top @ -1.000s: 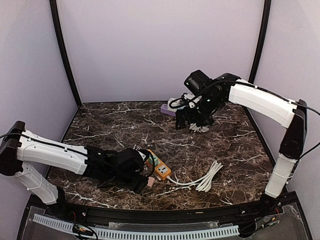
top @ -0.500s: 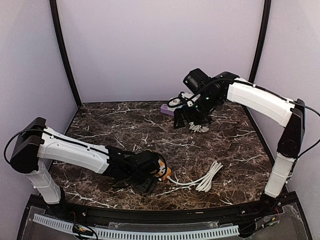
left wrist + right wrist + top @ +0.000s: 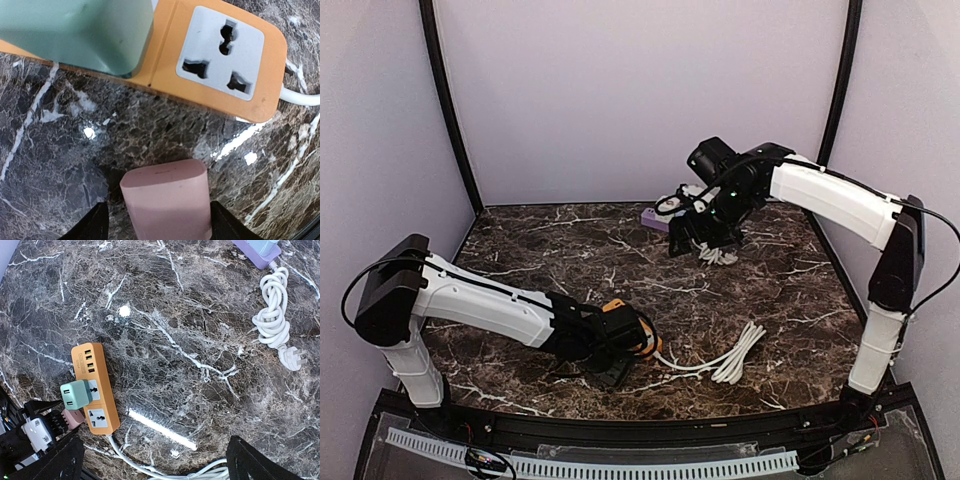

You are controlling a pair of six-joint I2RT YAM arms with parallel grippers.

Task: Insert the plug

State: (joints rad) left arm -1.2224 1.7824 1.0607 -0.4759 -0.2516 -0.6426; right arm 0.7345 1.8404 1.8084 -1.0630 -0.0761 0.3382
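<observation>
The pink plug (image 3: pixel 167 205) lies on the marble just in front of the orange power strip (image 3: pixel 165 60). The strip's white end socket (image 3: pixel 220 52) is empty, and a green adapter (image 3: pixel 85 32) sits in the socket beside it. My left gripper (image 3: pixel 160 227) is down at the table, straddling the pink plug with its jaws open. A narrow gap shows on the left side, and the right finger is almost touching. Seen from above, my left gripper (image 3: pixel 620 362) hides the plug. My right gripper (image 3: pixel 703 240) hangs open and empty high over the back of the table.
A purple power strip (image 3: pixel 255 254) and a coiled white cable (image 3: pixel 272 320) lie at the back right. The orange strip's white cord (image 3: pixel 720 360) bundles to the right of it. The table's front edge is close in front of my left gripper.
My left arm has reached right, bringing its gripper over the pink plug, and its jaws have narrowed around it. The right arm has barely shifted.
</observation>
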